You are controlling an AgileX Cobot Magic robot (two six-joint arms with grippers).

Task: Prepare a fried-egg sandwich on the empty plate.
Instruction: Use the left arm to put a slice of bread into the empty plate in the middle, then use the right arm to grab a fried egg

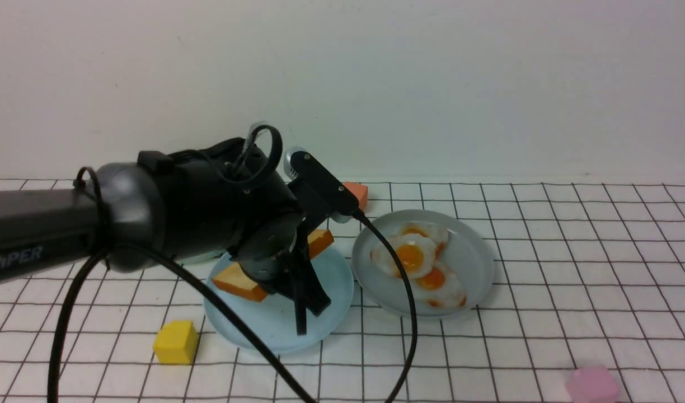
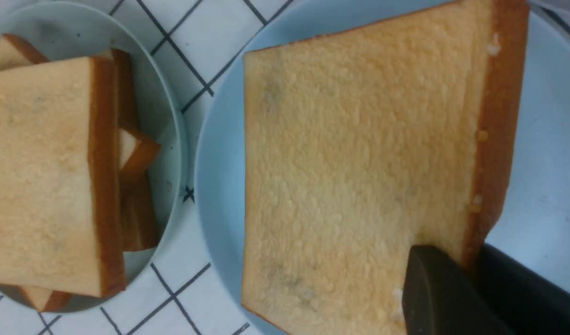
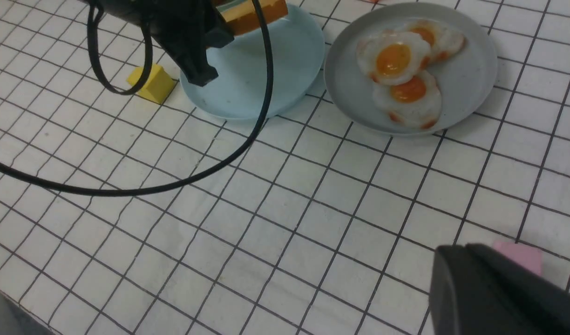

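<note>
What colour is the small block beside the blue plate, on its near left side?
Yellow, clearest in the front view.

A square, golden-brown toast slice with a darker crust is pinched at its edge between the left pincer's tips, above the round, light-blue plate beneath that pincer.

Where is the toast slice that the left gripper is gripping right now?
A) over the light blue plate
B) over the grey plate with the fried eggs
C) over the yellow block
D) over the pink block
A: the left wrist view shows the toast slice pinched in the left gripper, with the light blue plate beneath it.
</note>
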